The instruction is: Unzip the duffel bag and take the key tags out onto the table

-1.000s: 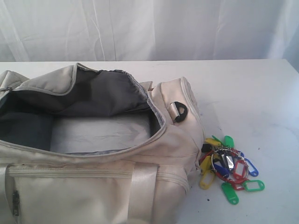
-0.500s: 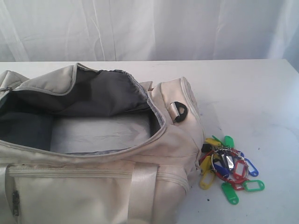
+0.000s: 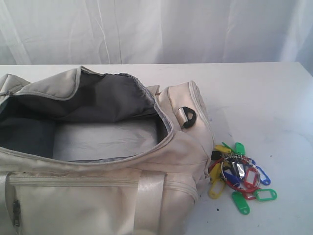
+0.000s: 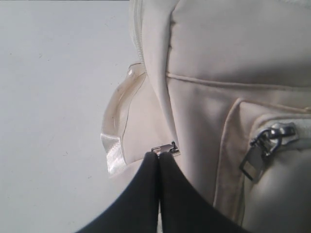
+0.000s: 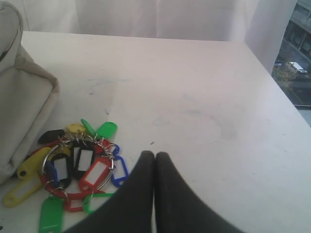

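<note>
White table (image 3: 264, 93) runs back to a pale curtain (image 3: 146, 29) and carries the duffel bag (image 3: 98, 196), which lies unzipped with its grey lining (image 3: 102, 103) bare. The left gripper (image 4: 159, 158) is pressed shut on a small metal fitting on the bag's outside. Hard against the bag's right end the key tags (image 3: 239, 174) lie heaped on the table, with the right gripper (image 5: 154, 158) near them, closed and empty. Both steps look done, so I judge little is left beyond drawing the arms clear.
</note>
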You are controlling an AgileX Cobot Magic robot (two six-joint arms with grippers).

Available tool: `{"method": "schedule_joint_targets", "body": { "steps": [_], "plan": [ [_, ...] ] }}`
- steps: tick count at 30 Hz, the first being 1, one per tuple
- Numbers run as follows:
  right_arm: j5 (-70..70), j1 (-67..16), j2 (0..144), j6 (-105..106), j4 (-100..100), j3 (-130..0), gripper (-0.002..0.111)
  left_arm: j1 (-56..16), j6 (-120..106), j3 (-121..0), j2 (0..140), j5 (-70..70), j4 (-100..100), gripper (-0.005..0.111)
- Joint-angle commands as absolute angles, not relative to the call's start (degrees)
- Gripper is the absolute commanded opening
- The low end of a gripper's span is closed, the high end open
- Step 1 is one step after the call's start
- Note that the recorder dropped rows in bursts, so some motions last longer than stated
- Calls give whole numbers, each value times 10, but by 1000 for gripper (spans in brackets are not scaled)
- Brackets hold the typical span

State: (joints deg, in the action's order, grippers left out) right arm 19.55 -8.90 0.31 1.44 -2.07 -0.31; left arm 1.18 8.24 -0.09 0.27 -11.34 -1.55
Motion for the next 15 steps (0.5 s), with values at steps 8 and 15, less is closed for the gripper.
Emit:
{"method": "schedule_joint_targets", "body": {
  "steps": [8, 15],
  "plan": [
    [196, -72, 0, 10, -17, 0, 0, 7, 86, 0, 0, -116, -13, 0],
    [196, -72, 0, 10, -17, 0, 0, 7, 86, 0, 0, -116, -13, 0]
  ]
}}
